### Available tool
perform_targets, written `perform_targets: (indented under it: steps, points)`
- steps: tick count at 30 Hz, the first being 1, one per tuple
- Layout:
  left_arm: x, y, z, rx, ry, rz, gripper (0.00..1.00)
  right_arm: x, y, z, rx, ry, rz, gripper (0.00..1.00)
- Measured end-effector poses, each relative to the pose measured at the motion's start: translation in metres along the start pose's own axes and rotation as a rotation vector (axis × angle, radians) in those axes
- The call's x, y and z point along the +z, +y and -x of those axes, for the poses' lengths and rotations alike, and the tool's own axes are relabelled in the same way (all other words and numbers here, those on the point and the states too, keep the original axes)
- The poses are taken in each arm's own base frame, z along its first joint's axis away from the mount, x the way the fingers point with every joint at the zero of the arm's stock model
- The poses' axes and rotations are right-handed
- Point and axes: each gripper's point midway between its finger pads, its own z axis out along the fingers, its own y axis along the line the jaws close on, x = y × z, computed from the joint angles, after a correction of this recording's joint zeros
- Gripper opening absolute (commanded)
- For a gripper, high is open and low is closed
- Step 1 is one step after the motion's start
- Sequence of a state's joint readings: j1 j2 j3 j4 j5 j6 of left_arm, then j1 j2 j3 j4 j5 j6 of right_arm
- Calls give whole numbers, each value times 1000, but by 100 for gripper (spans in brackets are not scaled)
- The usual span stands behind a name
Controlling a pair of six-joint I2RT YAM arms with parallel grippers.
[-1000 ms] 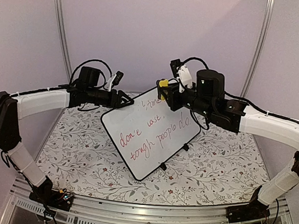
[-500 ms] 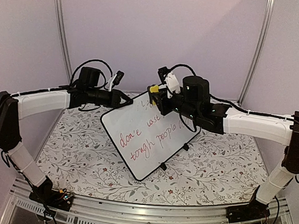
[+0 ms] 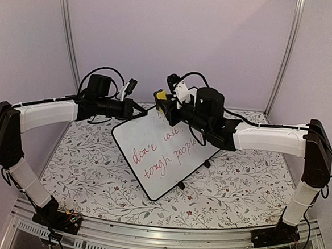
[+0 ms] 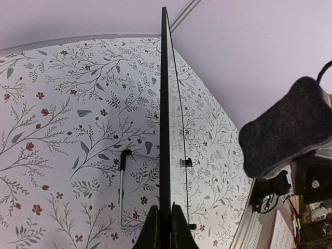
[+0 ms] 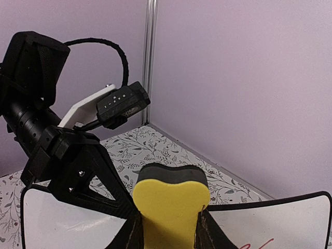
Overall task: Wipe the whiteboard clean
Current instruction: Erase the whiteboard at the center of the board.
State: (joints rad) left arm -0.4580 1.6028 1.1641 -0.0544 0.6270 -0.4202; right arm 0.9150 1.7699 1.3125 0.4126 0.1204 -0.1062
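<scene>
The whiteboard [image 3: 151, 169] stands tilted on the floral table, with red handwriting on its face. My left gripper [image 3: 139, 112] is shut on the board's upper left edge. In the left wrist view the board's black frame [image 4: 164, 104] runs edge-on between the left gripper's [image 4: 165, 220] closed jaws. My right gripper [image 3: 166, 104] is shut on a yellow eraser [image 3: 163, 95] with a dark felt face, held at the board's top edge. In the right wrist view the eraser [image 5: 171, 202] fills the right gripper [image 5: 168, 228], above the board [image 5: 295, 218].
A floral cloth [image 3: 236, 180] covers the table. The board's wire stand [image 4: 121, 197] and small black feet [image 3: 180, 185] rest on it. Purple walls and metal posts [image 3: 67, 32] close in the back. The right forearm [image 3: 267, 137] stretches over the board's right corner.
The left jaws have closed on the board's edge. The right arm has swept left along the board's top with the eraser, and its forearm now covers the end of the lower line.
</scene>
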Motion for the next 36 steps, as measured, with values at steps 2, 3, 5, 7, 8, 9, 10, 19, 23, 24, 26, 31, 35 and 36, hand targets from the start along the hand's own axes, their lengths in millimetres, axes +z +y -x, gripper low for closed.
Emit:
perform_targets:
  steps: [2, 3, 5, 7, 8, 9, 10, 19, 23, 24, 26, 31, 35, 36]
  points:
    - [0, 0, 0, -1, 0, 0, 0, 8, 1, -3, -7, -4, 0, 32]
    - [0, 0, 0, 0, 0, -1, 0, 13, 2, -6, -10, -4, 0, 32]
    - [0, 0, 0, -1, 0, -2, 0, 20, 3, -11, -14, -3, 0, 32]
    - [0, 0, 0, -1, -1, -2, 0, 25, 4, -17, -15, 0, 0, 32]
    - [0, -1, 0, -2, -1, -3, 0, 27, 5, -19, -16, 2, 0, 32]
    - [0, -1, 0, -2, -1, -4, 0, 29, 5, -22, -16, 4, 0, 32]
    - [0, -1, 0, -2, 0, -4, 0, 30, 5, -23, -16, 4, 0, 32]
    - [0, -1, 0, -4, 0, -7, 0, 40, 4, -34, -25, 3, -19, 32]
    - [0, -1, 0, -5, 0, -8, 0, 41, 1, -33, -24, -7, -32, 31]
    - [0, -1, 0, -5, 0, -8, 0, 41, 0, -33, -23, -8, -35, 31]
    - [0, -1, 0, -5, 0, -8, 0, 41, -2, -33, -23, -9, -39, 31]
    - [0, 0, 0, -9, -1, -4, 0, 38, -6, -43, -14, -10, -47, 30]
    - [0, 2, -1, -15, -1, 2, 0, 34, -7, -57, -4, -1, -47, 29]
    - [-1, 3, -1, -17, -1, 3, 0, 33, -7, -59, -1, 1, -48, 29]
